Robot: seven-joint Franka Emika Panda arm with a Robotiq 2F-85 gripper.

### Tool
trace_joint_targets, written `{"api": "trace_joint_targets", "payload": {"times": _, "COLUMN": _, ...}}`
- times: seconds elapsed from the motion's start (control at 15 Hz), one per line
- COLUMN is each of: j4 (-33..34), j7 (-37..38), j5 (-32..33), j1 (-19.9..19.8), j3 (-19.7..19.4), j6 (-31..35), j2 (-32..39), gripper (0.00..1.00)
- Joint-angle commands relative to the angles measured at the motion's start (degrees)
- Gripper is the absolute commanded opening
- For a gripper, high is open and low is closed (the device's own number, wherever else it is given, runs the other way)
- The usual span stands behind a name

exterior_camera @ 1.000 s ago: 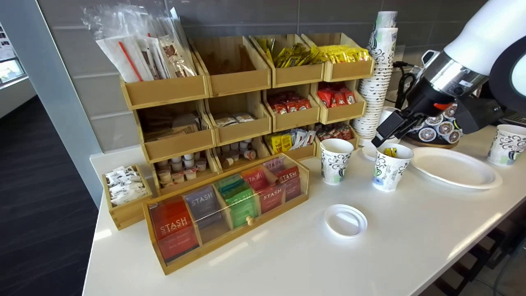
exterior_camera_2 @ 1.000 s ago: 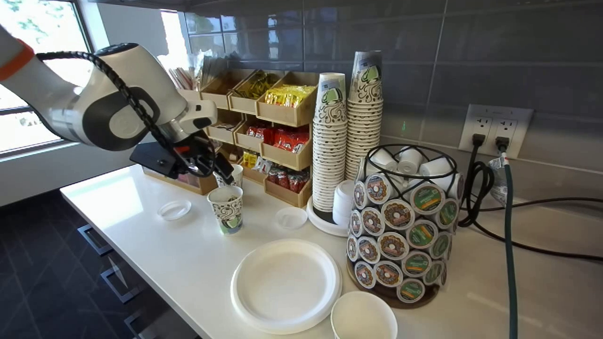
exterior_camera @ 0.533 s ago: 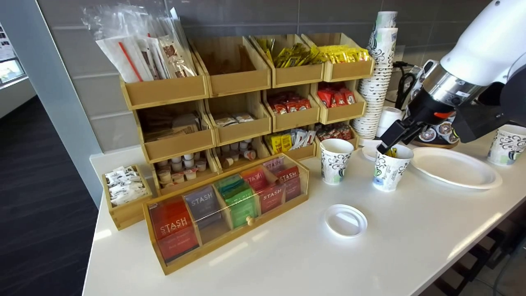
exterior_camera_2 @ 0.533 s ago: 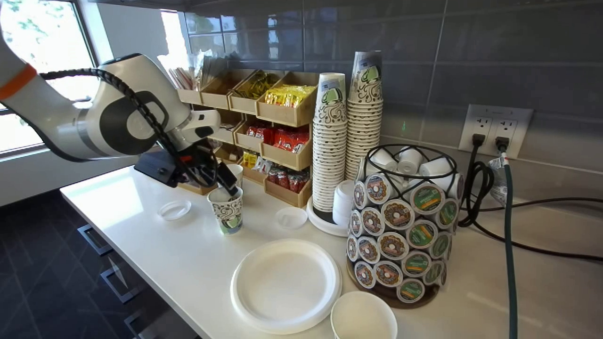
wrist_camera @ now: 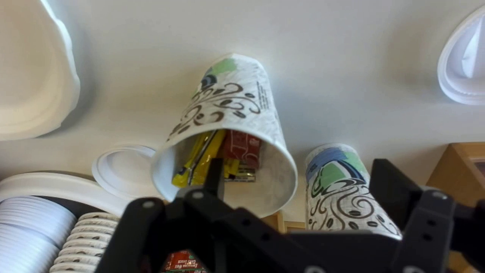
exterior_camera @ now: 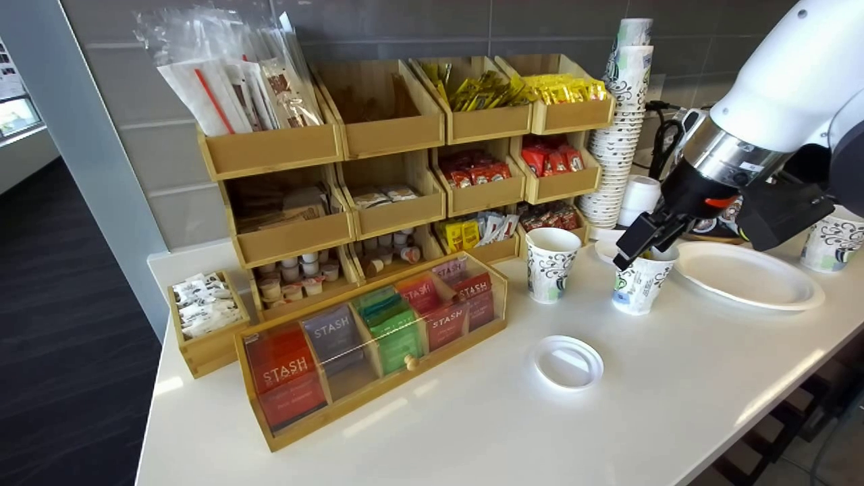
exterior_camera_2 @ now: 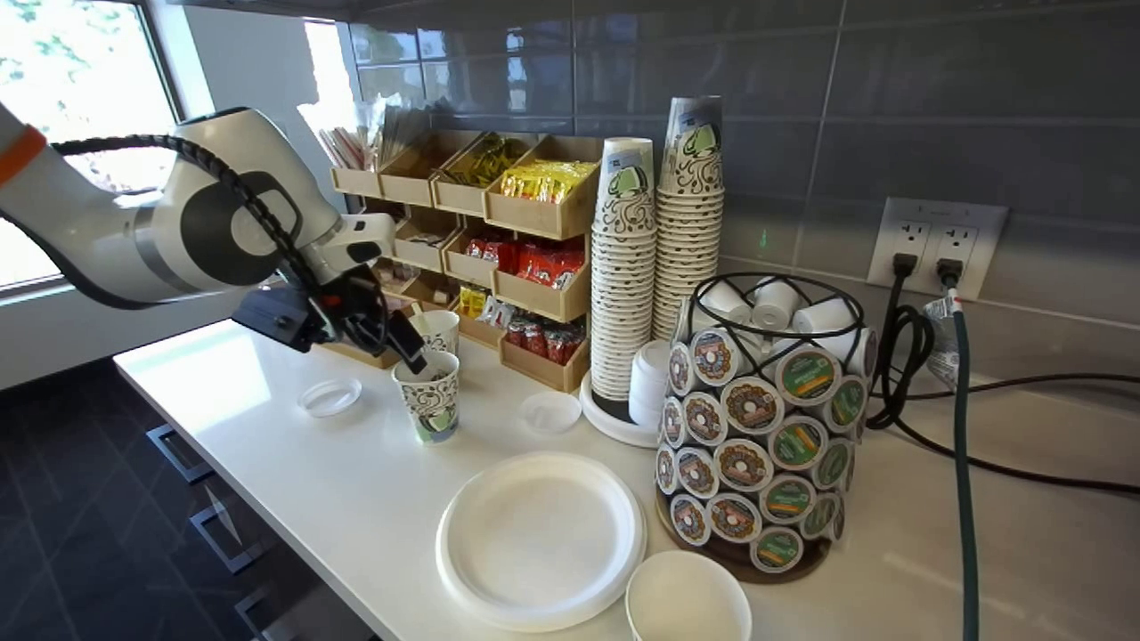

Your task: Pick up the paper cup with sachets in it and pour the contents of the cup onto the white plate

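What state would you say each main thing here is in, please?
gripper: open, holding nothing
paper cup: upright, not lifted
sachets: inside the paper cup, not poured
white plate: lying flat, no sachets on it
tea box: shut
cup near the tea box: upright
cup beside the white plate: upright
cup stacks: nested, upside down
round lid: lying flat
wall plugs: plugged in

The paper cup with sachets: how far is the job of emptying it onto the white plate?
Done: apparently the approach; the gripper is at the paper cup, jaws open. In hand: probably the grasp; one fingertip overlaps the cup's mouth in the wrist view. Left: closing, lifting, pouring; the cup stands on the counter, sachets inside, none on the white plate.
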State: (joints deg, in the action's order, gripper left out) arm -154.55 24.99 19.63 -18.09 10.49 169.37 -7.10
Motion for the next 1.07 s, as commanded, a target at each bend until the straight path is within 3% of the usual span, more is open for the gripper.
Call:
{"api": "trace_joint_targets", "payload": {"times": 0.0, "j4": 0.52, "j7": 3.59, "j5": 3.65, "j1": -1.21, "j3": 1.83, "j6": -0.04, "j2": 0.74, "gripper": 0.7}}
{"api": "trace_joint_targets", "payload": {"times": 0.2, "j4": 0.91, "j7": 5.58, "j5": 5.93, "j1": -1.74, "j3": 2.44, "j6": -0.18, "j2": 0.91, "gripper": 0.44}}
{"api": "trace_joint_targets", "payload": {"times": 0.6, "j4": 1.91, "j7": 9.82, "j5": 10.22, "j1": -3.3, "j3": 2.68, "j6": -0.82, "j2": 1.0, "gripper": 0.01}}
{"api": "trace_joint_targets", "payload": {"times": 0.8, "j4": 2.72, "j7": 11.86, "j5": 11.99, "j1": -4.35, "j3": 2.59, "j6": -1.44, "j2": 1.28, "gripper": 0.0}}
{"api": "trace_joint_targets", "payload": {"times": 1.0, "j4": 4.05, "j7": 11.31, "j5": 9.37, "j1": -4.03, "j3": 1.86, "j6": -3.49, "j2": 2.13, "gripper": 0.01}}
